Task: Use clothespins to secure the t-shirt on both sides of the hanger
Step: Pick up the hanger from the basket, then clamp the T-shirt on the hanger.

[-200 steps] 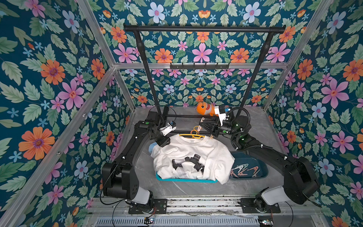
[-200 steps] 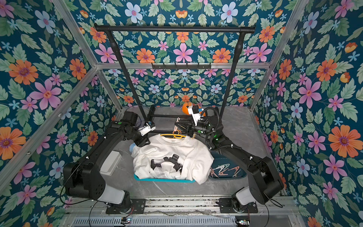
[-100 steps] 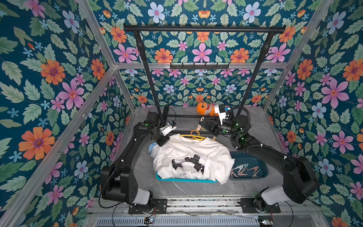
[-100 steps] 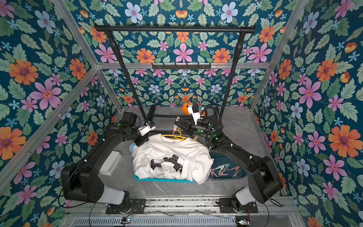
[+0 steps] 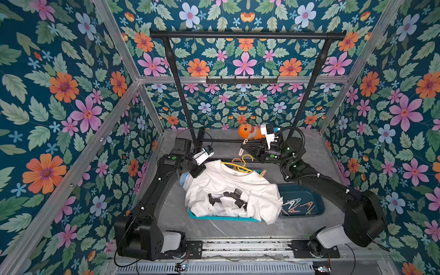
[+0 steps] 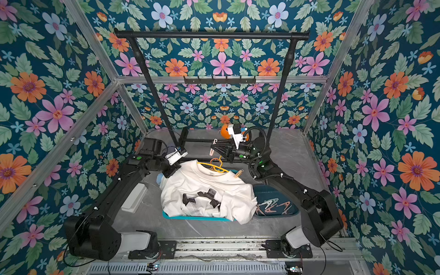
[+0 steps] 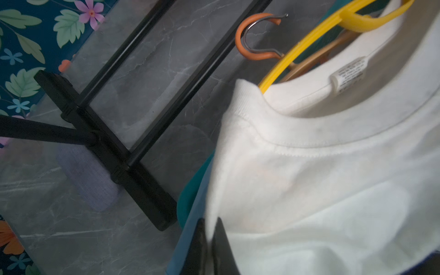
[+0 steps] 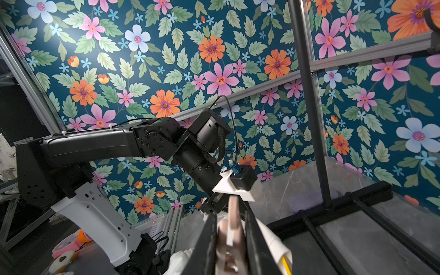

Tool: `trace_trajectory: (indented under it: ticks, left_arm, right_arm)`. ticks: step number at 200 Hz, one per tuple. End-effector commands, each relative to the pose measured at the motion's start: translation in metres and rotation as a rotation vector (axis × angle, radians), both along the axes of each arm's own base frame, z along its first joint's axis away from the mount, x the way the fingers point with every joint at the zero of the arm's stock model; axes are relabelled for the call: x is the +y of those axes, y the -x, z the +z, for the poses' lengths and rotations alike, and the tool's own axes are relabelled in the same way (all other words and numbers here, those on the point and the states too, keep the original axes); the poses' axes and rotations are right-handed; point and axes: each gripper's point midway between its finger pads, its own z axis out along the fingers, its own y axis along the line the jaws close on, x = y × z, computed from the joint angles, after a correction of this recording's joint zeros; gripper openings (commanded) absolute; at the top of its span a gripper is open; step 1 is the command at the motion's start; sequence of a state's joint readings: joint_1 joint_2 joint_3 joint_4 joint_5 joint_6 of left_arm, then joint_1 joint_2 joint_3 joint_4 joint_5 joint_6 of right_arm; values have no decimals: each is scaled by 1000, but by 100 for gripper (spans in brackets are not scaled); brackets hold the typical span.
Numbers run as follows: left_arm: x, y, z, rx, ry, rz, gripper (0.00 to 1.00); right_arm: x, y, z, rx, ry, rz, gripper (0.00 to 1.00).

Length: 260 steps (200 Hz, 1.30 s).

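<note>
While left gripper [image 7: 210, 229] pinches the t-shirt [image 5: 228, 188] by one shoulder, right gripper [image 5: 244, 145] clamps a pink clothespin [image 5: 240, 151] near the hanger [image 5: 240, 166] hook. A beige clothespin [image 5: 262, 173] is clipped on the other shoulder, and spare clothespins [image 5: 297, 204] sit in the bin [image 5: 317, 197] at the bench [image 5: 309, 152] right edge.

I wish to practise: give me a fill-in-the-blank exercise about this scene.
1. The left gripper is shut on the white ___.
2. The right gripper holds a pale ___.
3. The hanger is ___, with a hook of the same colour.
4. The spare clothespins lie in a teal bin beside the ___ arm.
Missing words: t-shirt; clothespin; yellow; right.
</note>
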State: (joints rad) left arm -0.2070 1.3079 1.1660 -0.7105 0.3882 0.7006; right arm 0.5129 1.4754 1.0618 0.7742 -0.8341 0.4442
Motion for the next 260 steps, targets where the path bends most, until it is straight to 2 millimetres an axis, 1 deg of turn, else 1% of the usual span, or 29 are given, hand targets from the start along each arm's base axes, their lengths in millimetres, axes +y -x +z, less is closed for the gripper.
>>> trace_trajectory:
  ticks: [1, 30, 58, 82, 100, 116, 143, 153, 154, 156, 163, 180, 202, 224, 260]
  left_arm:
    - [-13, -12, 29, -126, 96, -13, 0]
    - [-26, -9, 53, -271, 123, -64, 0]
    - [-40, -2, 74, -437, 110, -110, 0]
    - [-50, 6, 87, -573, 81, -130, 0]
    - [-55, 11, 94, -648, 82, -134, 0]
    - [-54, 13, 102, -706, 78, -117, 0]
    - [-54, 21, 115, -783, 101, -122, 0]
    - [-54, 24, 119, -809, 112, -123, 0]
    - [-53, 24, 120, -812, 113, -123, 0]
    - [-53, 25, 120, -818, 115, -124, 0]
    - [-53, 27, 123, -842, 121, -122, 0]
    - [-51, 32, 129, -892, 123, -119, 0]
    - [-48, 36, 137, -939, 136, -110, 0]
    - [-47, 37, 140, -960, 142, -106, 0]
    - [-46, 37, 140, -967, 136, -99, 0]
  right_arm:
    - [1, 0, 7, -6, 12, 3, 0]
    - [7, -3, 20, 17, 40, 23, 0]
    - [20, -5, 28, 46, 90, 38, 0]
    - [36, -8, 19, 88, 169, 18, 0]
    - [41, -16, 11, 130, 202, -5, 0]
    - [46, -23, 3, 189, 227, -10, 0]
    - [57, -24, -6, 221, 242, -1, 0]
    - [60, -22, -3, 221, 244, 7, 0]
    - [63, -25, -10, 234, 253, 7, 0]
    - [66, -27, -16, 246, 262, 10, 0]
    - [70, -29, -19, 262, 269, 14, 0]
    - [75, -31, -17, 297, 267, 17, 0]
    - [80, -32, -20, 316, 272, 2, 0]
    - [85, -29, -21, 328, 280, 10, 0]
    - [87, -25, -12, 363, 244, 41, 0]
